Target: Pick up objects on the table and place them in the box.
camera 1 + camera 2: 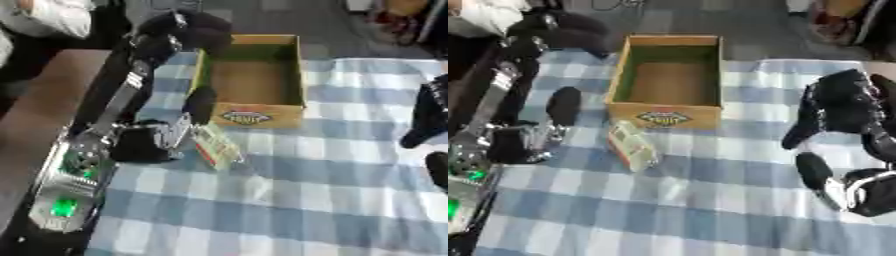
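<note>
An open cardboard box (257, 80) stands in the upper middle of the frame on a table (332, 200) covered with a blue-and-white checked cloth; its inside looks bare and its near wall carries an oval printed label; just below the box's lower left corner, left of the frame's centre, lies a small clear packet (215, 145) with red and pale markings, tilted on the cloth, close to the box's front wall but apart from it; the left hand (162, 137) sits at the left of the frame, its dark palm and silver parts just beside the packet's left edge, with one dark finger (200, 104) rising straight up toward the box's left corner; its fingers look straight rather than curled, and it holds nothing, though whether it touches the packet cannot be told; the left arm runs down the left edge toward the lower corner, showing a green light; the right hand (846, 107) shows best in the right eye view at the right of the frame, well apart from box and packet, fingers relaxed and spread, gripping nothing.
</note>
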`<state>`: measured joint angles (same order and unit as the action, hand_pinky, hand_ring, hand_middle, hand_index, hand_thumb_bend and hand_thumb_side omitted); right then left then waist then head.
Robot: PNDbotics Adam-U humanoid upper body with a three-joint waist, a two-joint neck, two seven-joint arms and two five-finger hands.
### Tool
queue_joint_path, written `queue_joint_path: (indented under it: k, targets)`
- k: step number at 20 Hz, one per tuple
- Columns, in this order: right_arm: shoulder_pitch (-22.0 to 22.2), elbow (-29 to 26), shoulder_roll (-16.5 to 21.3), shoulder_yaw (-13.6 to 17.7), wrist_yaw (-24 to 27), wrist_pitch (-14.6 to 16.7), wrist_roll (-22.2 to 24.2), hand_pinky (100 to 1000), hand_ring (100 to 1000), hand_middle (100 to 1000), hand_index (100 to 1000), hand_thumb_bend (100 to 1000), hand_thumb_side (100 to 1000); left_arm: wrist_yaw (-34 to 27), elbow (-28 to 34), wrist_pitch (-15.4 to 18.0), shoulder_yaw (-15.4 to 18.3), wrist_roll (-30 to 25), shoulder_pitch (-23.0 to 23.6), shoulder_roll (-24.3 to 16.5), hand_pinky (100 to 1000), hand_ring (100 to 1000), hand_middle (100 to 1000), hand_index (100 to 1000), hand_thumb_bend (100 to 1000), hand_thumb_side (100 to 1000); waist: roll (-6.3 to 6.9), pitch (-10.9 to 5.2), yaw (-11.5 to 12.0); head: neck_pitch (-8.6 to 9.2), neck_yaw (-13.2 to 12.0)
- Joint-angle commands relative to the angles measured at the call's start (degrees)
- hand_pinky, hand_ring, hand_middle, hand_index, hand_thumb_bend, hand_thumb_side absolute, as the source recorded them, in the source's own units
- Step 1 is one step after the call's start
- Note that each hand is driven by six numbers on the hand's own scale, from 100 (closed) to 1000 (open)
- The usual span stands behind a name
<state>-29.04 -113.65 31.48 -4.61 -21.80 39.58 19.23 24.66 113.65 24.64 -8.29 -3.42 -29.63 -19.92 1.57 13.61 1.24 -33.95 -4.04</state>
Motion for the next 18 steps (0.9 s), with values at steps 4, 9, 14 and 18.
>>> queue_joint_path:
  k: [4,9,14,18]
  targets:
    - [-0.7,-0.9,1.2,1.3,-0.1,0.9,-3.6,283,258,208,401,100,700,0.7,0.9,-1.1,0.9,0.6,-0.6,-1.0,760,593,755,838,666,894,-0.16,-0.90,0.0,0.35,-0.6]
    - [0.0,-0.9,0.9,2.4,-0.2,-2.5,-5.3,337,313,296,499,100,797,1.7,0.9,-2.5,1.9,2.4,-0.1,-1.0,752,590,753,836,498,904,-0.06,-0.99,-0.3,0.60,-0.4]
    - [1.1,-0.9,0.5,7.7,-1.9,-16.2,-18.5,413,423,444,662,160,961,1.2,0.9,-5.6,4.5,1.9,0.7,-3.4,699,578,751,848,469,919,0.32,-1.00,-1.2,0.29,0.5]
    - [1.8,-0.9,0.6,8.2,-4.0,-23.1,-26.6,477,483,528,722,207,993,1.6,0.3,-7.9,5.1,-1.5,-0.2,-9.1,712,584,755,843,458,939,1.05,-1.02,-1.5,-0.64,0.5]
